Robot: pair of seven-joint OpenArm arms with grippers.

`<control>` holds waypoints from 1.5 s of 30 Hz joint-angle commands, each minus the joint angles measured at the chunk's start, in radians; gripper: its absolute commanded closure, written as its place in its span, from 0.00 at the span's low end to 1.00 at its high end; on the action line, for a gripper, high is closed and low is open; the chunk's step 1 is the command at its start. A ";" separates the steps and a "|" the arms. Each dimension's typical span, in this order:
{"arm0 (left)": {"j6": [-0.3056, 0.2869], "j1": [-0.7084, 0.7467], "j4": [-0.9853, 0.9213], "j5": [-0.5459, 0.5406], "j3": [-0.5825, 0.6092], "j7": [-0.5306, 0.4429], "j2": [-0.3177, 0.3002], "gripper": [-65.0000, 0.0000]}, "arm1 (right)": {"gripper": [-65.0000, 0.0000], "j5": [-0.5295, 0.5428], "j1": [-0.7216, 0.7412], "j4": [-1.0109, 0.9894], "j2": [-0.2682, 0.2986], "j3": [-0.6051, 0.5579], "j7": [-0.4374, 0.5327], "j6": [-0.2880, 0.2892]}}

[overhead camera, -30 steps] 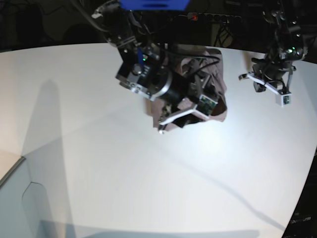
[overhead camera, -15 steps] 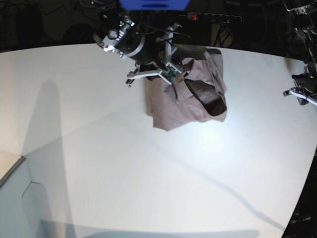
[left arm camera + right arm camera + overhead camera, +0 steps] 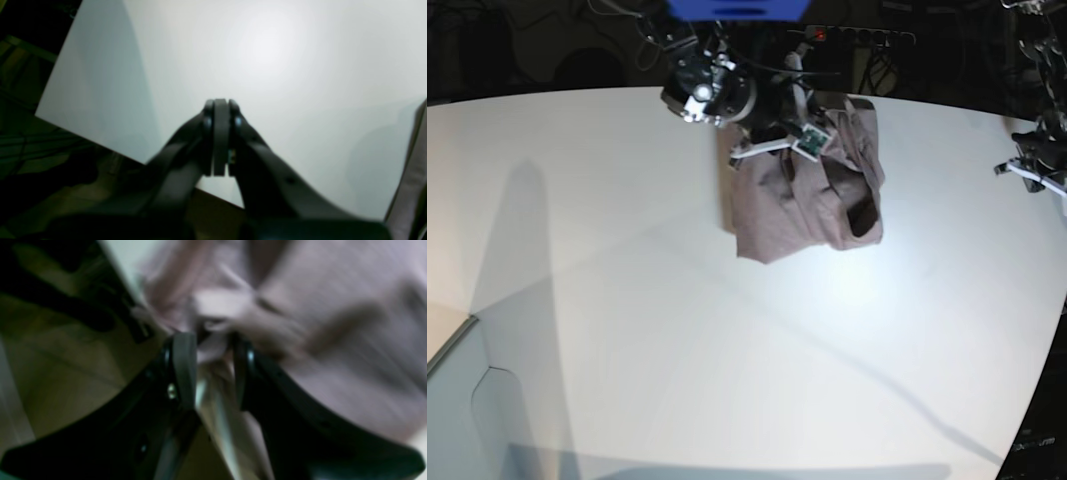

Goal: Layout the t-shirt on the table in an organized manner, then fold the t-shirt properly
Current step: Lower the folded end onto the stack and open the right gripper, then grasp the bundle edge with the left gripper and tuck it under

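The mauve-brown t-shirt (image 3: 807, 200) lies bunched at the back middle of the white table (image 3: 677, 320). My right gripper (image 3: 792, 140) is at the shirt's back middle part. In the right wrist view a fold of the t-shirt (image 3: 333, 323) sits pinched between the fingers of the right gripper (image 3: 210, 340). My left gripper (image 3: 1037, 165) hovers at the table's far right edge, apart from the shirt. In the left wrist view the left gripper (image 3: 220, 103) is shut with nothing in it, above bare table (image 3: 267, 50).
Behind the table's far edge is dark clutter with cables and a power strip (image 3: 847, 35). The table's curved edge runs down the right side (image 3: 1042, 400). A grey panel (image 3: 457, 400) sits at the front left corner.
My right arm moved from the shirt's front part back to its back middle part, and its jaws narrowed onto the fabric. My left arm swung out to the table's right edge.
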 commanded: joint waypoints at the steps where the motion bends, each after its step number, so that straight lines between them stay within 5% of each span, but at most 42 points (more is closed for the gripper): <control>1: -0.001 0.003 0.021 -0.006 -0.007 -0.020 -0.019 1.00 | 0.74 0.018 0.014 0.016 -0.013 -0.029 0.026 0.007; 9: -0.001 0.021 0.037 -0.008 -0.007 -0.020 -0.015 1.00 | 0.74 0.020 0.078 -0.062 -0.013 -0.183 0.028 0.007; 18: -0.001 0.026 0.121 -0.009 0.001 -0.014 0.027 0.99 | 0.74 0.020 0.063 0.080 -0.013 -0.118 0.017 0.007; 24: -0.001 -0.045 0.265 -0.009 0.005 0.162 0.139 0.83 | 0.74 0.018 0.008 0.249 -0.013 -0.111 0.017 0.007; 31: -0.001 -0.157 0.417 -0.009 0.054 0.385 0.378 0.80 | 0.74 0.018 -0.006 0.312 -0.004 0.058 0.017 0.007; 41: 0.011 -0.170 0.275 0.001 0.216 0.300 0.383 0.78 | 0.74 0.018 0.002 0.321 0.053 0.260 0.017 0.007; 45: 0.011 -0.170 0.253 0.001 0.214 0.302 0.383 0.54 | 0.74 0.018 -0.003 0.321 0.053 0.294 0.017 0.007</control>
